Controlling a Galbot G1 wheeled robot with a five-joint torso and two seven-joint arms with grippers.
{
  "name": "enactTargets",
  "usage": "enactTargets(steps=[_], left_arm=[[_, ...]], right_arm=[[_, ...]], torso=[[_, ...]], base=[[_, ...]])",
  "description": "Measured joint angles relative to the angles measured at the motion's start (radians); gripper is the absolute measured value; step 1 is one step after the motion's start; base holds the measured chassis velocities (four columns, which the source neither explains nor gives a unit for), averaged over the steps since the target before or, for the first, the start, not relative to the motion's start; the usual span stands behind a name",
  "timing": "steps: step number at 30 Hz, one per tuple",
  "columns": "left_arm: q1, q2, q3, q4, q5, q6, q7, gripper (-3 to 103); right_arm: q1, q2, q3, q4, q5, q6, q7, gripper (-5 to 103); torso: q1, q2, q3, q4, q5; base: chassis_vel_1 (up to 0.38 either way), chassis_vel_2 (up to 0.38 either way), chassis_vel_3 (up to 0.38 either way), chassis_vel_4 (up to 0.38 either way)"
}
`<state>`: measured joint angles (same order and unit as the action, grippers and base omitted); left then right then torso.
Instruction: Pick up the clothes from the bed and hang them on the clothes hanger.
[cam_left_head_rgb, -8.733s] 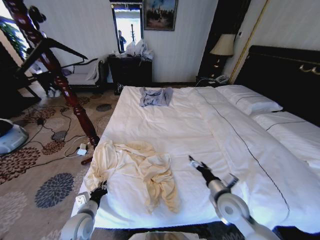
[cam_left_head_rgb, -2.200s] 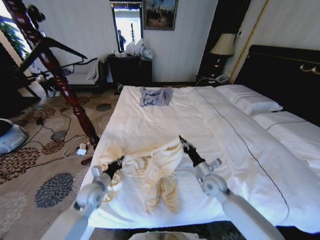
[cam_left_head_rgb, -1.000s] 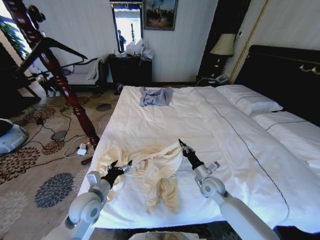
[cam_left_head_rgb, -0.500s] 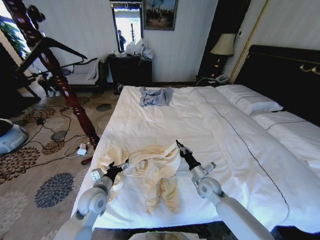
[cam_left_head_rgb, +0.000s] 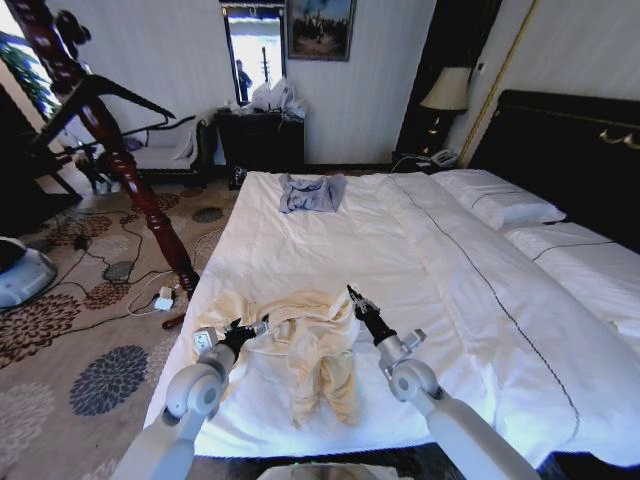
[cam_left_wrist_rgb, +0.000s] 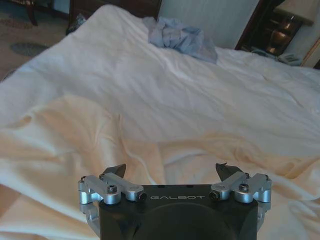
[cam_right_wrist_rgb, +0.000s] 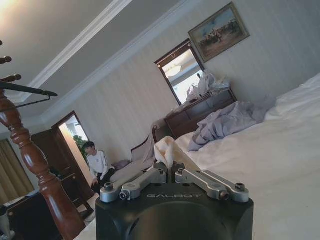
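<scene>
clothes (cam_left_head_rgb: 305, 345): cream, crumpled near bed (cam_left_head_rgb: 330, 240) foot edge
left gripper (cam_left_head_rgb: 245, 329): at clothes' left side
right gripper (cam_left_head_rgb: 353, 298): on clothes' right edge
grey-blue garment (cam_left_head_rgb: 311, 192): far end

Reached fwd w/ both arms; left gripper (cam_left_wrist_rgb: 171, 172) spread wide, right gripper (cam_right_wrist_rgb: 172, 170) pinched tight on cloth

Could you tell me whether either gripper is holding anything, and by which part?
The right gripper pinches a fold of the cream top at its upper right edge; the left gripper holds nothing.
</scene>
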<state>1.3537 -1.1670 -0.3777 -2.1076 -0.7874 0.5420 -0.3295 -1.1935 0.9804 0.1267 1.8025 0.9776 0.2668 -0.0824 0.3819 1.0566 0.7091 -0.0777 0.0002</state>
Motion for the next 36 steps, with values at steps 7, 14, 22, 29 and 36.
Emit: enactTargets(steps=[7,14,22,29,36], left_arm=[[-0.016,-0.03,0.05,0.058,0.028,-0.001,0.002,92],[0.002,-0.027,0.052,0.063,0.044,-0.006,0.01,65],[0.034,-0.017,0.031,0.048,0.034,-0.008,0.013,38],[0.049,0.011,0.003,0.027,-0.001,-0.01,0.021,11],[0.057,0.056,-0.043,-0.024,-0.045,-0.088,0.061,0]], right_arm=[[0.005,0.001,0.0,-0.006,-0.006,0.001,0.0,2],[0.014,0.001,-0.004,-0.007,-0.006,0.002,0.0,2],[0.017,-0.007,0.001,-0.007,-0.004,0.006,-0.002,2],[0.022,-0.013,0.012,-0.002,0.002,0.008,-0.002,2],[0.032,-0.032,0.042,0.023,0.025,0.01,0.001,2]], torso=[[0.0,0.0,0.0,-0.0001,-0.0002],[0.0,0.0,0.0,0.0,-0.0001],[0.0,0.0,0.0,-0.0001,-0.0002],[0.0,0.0,0.0,0.0,-0.0002],[0.0,0.0,0.0,0.0,-0.0002]], base=[[0.0,0.0,0.0,0.0],[0.0,0.0,0.0,0.0],[0.0,0.0,0.0,0.0],[0.0,0.0,0.0,0.0],[0.0,0.0,0.0,0.0]])
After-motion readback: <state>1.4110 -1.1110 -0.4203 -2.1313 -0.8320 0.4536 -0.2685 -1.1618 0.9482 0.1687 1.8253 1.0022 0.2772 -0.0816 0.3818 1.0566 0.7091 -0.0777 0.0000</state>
